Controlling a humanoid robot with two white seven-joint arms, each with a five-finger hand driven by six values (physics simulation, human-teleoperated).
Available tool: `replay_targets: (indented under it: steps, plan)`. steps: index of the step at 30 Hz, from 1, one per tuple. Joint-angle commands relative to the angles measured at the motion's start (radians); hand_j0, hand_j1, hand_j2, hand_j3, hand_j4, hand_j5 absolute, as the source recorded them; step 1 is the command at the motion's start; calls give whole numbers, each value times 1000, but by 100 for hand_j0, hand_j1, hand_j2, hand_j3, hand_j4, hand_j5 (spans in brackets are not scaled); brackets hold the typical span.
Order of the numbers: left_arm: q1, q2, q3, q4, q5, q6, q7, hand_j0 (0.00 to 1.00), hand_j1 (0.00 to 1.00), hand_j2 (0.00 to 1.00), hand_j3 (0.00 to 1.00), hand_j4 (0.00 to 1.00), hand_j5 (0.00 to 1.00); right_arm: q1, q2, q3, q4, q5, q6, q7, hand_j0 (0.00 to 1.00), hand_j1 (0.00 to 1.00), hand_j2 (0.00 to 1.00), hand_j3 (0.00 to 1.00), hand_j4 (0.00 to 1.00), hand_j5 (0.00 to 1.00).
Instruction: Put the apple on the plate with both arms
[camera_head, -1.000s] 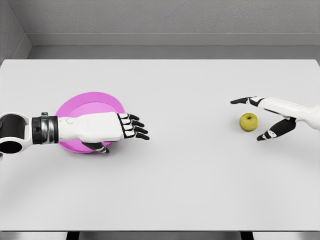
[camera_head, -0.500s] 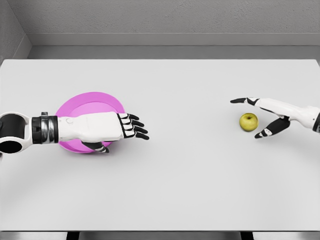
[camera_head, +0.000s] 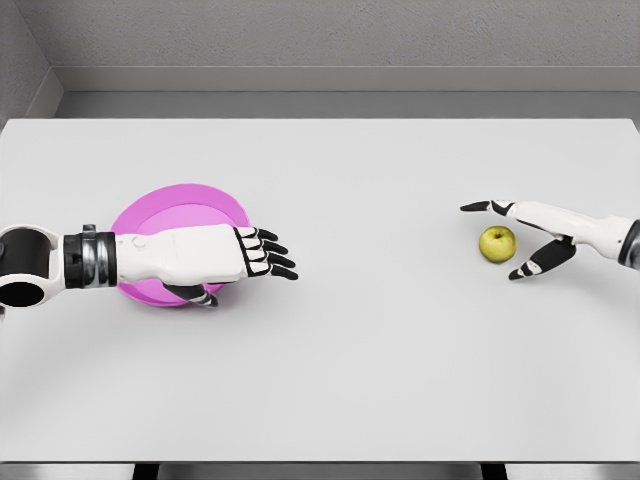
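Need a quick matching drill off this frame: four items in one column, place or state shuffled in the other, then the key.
Column 1
1. apple
2. plate
3. left hand
4. right hand

Column 2
A. pink, partly covered by a hand, left side of the table
B. open, fingers spread on either side of the apple
C. yellow-green, resting on the table at the right
D. over the plate's near edge, fingers extended toward the right

Pairs: 1-C, 2-A, 3-D, 4-B
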Motion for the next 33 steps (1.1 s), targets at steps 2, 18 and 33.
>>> replay_targets:
  steps: [2,18,33]
  plan:
    - [0,0,1,-1,6,1,1,100,100,100,100,100,100,0,6,-1,2,11,2,0,100,100,100,100,100,100]
    - [0,0,1,0,6,1,1,100,100,100,100,100,100,-15,3,-4,23,42,2,0,100,100,100,100,100,100]
    - [0,0,1,2,6,1,1,100,100,100,100,100,100,-23,6,-7,20,53,2,0,71,71,71,71,71,71]
